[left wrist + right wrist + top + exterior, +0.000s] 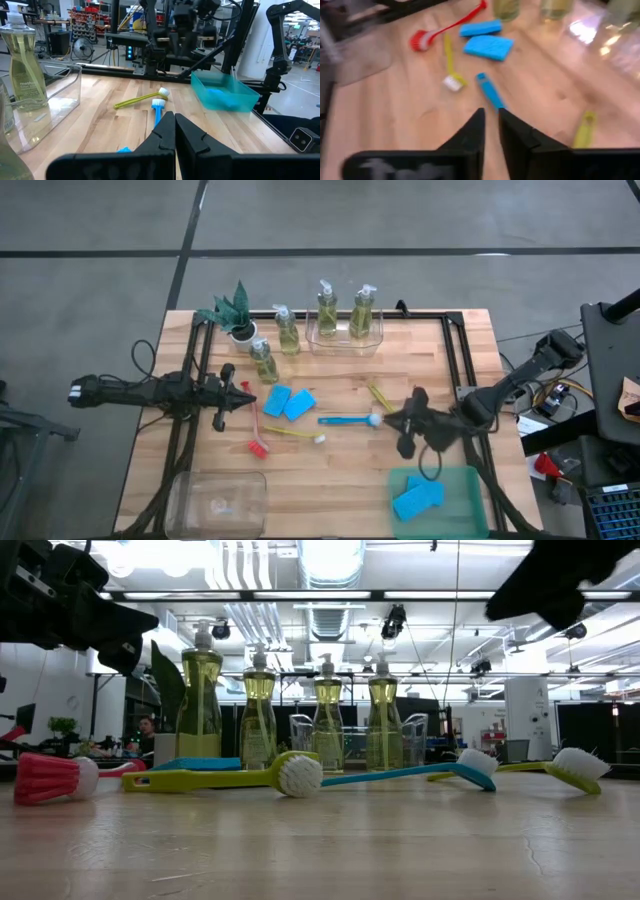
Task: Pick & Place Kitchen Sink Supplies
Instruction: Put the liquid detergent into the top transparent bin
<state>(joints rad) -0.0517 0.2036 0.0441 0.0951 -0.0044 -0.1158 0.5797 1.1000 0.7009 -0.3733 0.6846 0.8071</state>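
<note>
My right gripper (388, 419) (491, 112) hovers above the head end of the blue dish brush (345, 420) (489, 91). It is tilted down, its fingers shut to a narrow slit with nothing between them. Beside the blue brush, a red brush (256, 428), a yellow brush (293, 433) and a yellow-green brush (378, 393) lie flat on the table. Two blue sponges (288, 401) lie there too. Two soap bottles (344, 312) stand in a clear tray, and two more (275, 345) stand on the table. My left gripper (250, 397) (175, 120) waits at the left, shut and empty.
A teal bin (470, 480) at the near right holds two blue sponges (418, 498). A clear bin (215, 502) stands at the near left. A small green plant (235, 310) is at the far left, and a black frame (460, 360) runs along the table's sides.
</note>
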